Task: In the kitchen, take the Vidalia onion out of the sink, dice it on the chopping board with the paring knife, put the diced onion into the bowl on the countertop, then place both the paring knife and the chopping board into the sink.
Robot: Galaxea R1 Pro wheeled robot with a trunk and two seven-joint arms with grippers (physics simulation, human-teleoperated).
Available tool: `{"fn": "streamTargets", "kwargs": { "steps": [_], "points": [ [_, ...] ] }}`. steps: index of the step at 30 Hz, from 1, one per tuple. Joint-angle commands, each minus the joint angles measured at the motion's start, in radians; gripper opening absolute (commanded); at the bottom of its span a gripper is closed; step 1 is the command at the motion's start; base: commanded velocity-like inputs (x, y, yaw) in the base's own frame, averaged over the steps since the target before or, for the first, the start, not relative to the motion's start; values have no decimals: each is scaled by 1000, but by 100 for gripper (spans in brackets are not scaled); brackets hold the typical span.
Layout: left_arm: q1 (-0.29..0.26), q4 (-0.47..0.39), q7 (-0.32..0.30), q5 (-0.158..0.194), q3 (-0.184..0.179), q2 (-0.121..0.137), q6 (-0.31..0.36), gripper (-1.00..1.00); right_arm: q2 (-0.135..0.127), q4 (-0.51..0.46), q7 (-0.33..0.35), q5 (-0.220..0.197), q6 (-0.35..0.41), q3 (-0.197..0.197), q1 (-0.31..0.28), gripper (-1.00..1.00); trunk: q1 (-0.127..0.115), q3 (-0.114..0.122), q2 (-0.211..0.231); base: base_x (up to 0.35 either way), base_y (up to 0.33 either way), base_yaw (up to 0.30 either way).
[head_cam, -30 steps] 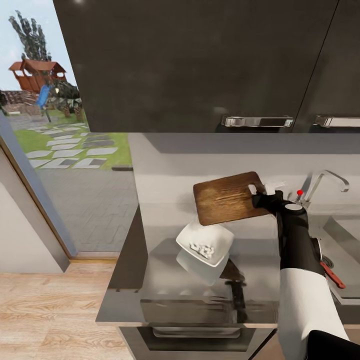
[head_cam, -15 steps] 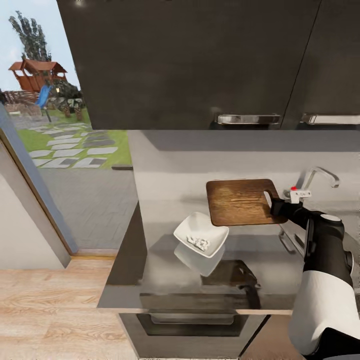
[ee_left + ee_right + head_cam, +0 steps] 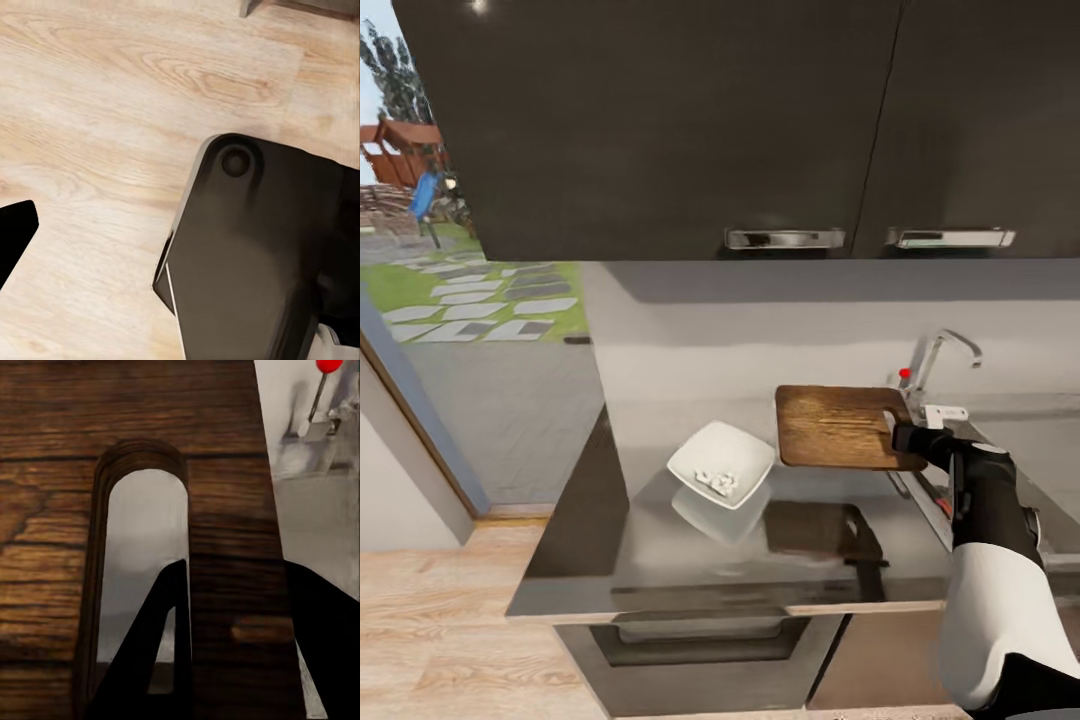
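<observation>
Carrying the chopping board (image 3: 838, 427) by its handle end, the right gripper (image 3: 905, 438) has one finger through the oval slot and the other on the board's outer edge, as the right wrist view shows, so it is clenched on the narrow strip of wood (image 3: 232, 615) between them. The board hangs roughly level above the worktop (image 3: 660, 560), its far end free over the white bowl's side, with the sink (image 3: 1030, 440) and its chrome tap (image 3: 940, 355) just beyond the gripper. The bowl (image 3: 721, 464) sits on the worktop with small white onion cubes (image 3: 717, 482) in it. The main risk, in my judgement, is the grip itself: a long board pinched at one short edge has plenty of leverage, and a quick swing could let it pivot or slip out and land on the bowl or the worktop edge. A second risk is the tap and its red-tipped lever (image 3: 904, 374), close to the board's corner; a careless sweep toward the basin could knock into them. The left gripper's state I cannot tell; its wrist view looks down at wooden floor (image 3: 112, 112) past a dark part of the robot.
</observation>
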Motion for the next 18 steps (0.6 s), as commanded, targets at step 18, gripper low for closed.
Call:
{"fn": "streamTargets", "kwargs": {
  "steps": [18],
  "points": [
    [1,-3,10,2,-9,1,-1,100,9,10,-19,6,2,-1,-1,-100,1,16,-2,0,-266,-172]
  ]
}}
